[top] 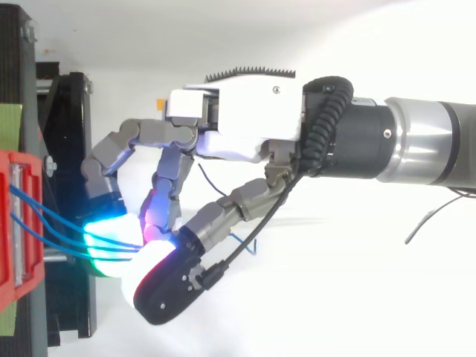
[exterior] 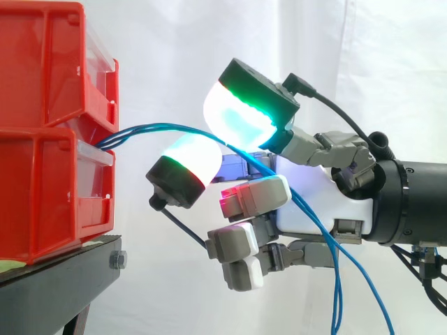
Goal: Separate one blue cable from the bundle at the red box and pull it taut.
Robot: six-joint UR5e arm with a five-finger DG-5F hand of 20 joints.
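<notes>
Your robot hand [exterior: 346,206] seems to pinch several blue cables [exterior: 140,129] together beside the red box [exterior: 42,202], so loosen it a little, keep one, then pull straight away.

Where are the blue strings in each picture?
Side view: the blue cables leave the red box at left, pass between the hand's glowing pads, then droop toward the lower right.
Top view: the blue cables run from the red box at the left edge rightward into the pads, lower left.
Shared landmark: the red box, left in both.
</notes>
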